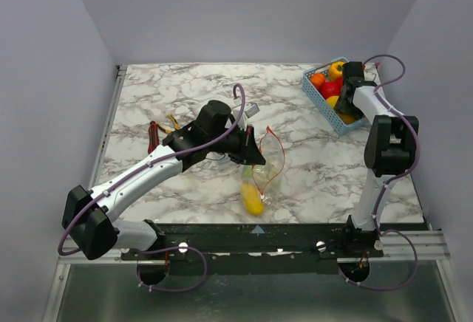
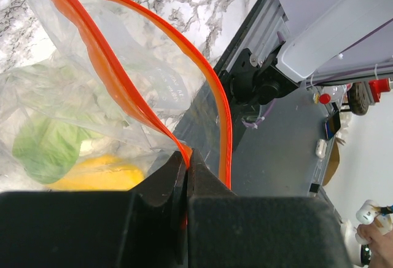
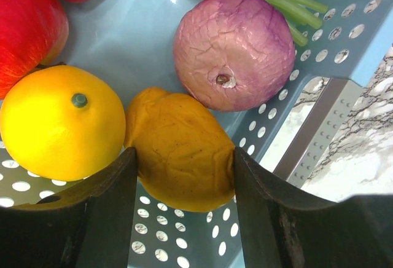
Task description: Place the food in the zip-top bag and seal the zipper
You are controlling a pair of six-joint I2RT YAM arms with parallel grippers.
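Two pieces of food sit in the bag [image 1: 263,183]: a yellow piece [image 1: 253,201] and a green piece [image 2: 43,148]. The bag lies mid-surface [image 1: 185,93], toward the near edge. Left jaws are together, pinched on one lip of the zipper [image 2: 107,77]. The other lip bows away, so the mouth stands open as a loop.

Right jaws are down in the basket [image 3: 153,28] at the far right corner, apart and straddling an ochre piece [image 3: 181,151]. A lemon [image 3: 61,123] is just beside it and an onion [image 3: 233,50] touches it behind. The jaws look to be at the piece's flanks; I cannot tell whether they bear on it yet.

Handling, judged: the ochre piece is likely light, hard and matte, so not especially apt to squirt out of a shallow pinch. Take it across the narrow middle, square to the sides. The bag film is floppy and will collapse if the lip slips; the zipper is the only firm hold. The mouth is narrow, so the piece should enter end-first.
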